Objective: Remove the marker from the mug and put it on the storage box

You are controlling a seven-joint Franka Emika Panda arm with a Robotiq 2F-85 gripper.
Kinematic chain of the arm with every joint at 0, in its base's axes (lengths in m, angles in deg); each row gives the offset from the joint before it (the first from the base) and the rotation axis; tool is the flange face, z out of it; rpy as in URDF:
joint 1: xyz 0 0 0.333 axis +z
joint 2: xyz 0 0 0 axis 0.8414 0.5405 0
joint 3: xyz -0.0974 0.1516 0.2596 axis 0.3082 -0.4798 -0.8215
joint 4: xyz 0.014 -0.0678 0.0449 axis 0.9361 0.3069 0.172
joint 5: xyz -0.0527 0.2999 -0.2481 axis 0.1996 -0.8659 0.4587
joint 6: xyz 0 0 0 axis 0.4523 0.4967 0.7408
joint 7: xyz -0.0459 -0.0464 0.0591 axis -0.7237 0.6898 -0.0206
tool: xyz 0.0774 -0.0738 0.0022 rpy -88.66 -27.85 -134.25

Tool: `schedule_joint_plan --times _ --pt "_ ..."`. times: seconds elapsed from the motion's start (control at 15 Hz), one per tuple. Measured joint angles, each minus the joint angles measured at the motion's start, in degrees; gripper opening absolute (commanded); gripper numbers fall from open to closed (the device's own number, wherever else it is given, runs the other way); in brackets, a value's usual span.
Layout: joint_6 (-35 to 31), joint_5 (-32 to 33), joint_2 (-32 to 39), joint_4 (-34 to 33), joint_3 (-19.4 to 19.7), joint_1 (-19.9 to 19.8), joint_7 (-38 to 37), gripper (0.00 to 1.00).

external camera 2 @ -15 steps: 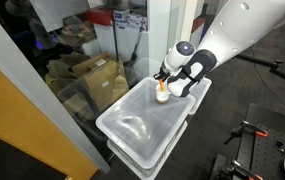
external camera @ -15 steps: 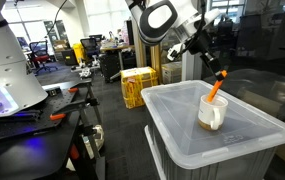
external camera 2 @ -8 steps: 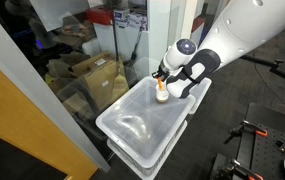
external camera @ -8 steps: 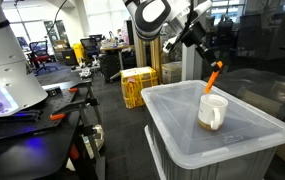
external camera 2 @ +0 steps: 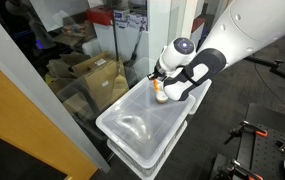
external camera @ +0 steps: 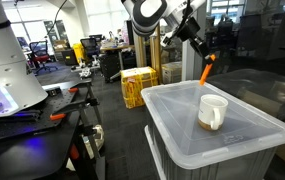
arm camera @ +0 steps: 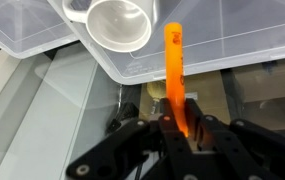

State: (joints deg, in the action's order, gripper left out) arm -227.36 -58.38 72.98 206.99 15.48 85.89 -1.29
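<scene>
The pincer (arm camera: 180, 128) was pinching the marker (arm camera: 174, 68) by one end, its two dark fingers (arm camera: 196, 133) pressed against the orange barrel from either side. In an exterior view the marker (external camera: 206, 71) hung tilted in the air from the pincer (external camera: 201, 50), its lower tip above the mug (external camera: 212, 110) and clear of the rim, touching nothing else.

The mug stood upright on the flat lid of the storage box (external camera: 177, 135), handle turned toward the camera in an exterior view. In the wrist view the mug (arm camera: 119, 24) showed its open mouth near the top of the picture, with the marker just beside it and apart from it, over the lid's rim (arm camera: 244, 52).

In an exterior view from higher up, the arm's white wrist crowded over the far end of the storage box (external camera 2: 140, 128), and the mug (external camera 2: 160, 96) was only partly visible beneath it. Yellow crates (external camera: 138, 86) stood on the floor behind the box, well apart from it.
</scene>
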Motion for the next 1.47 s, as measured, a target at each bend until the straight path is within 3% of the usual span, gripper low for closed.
schedule_joint_plan --times 0.47,0.93,1.47 --pt "10.1 5.2 -2.6 -2.1 -2.3 -0.8 0.8 0.05" --pt "27.9 11.6 6.6 -25.6 -16.8 -16.4 0.8 0.05" --pt "42.9 13.6 19.8 -48.5 -23.8 -23.2 4.0 0.05"
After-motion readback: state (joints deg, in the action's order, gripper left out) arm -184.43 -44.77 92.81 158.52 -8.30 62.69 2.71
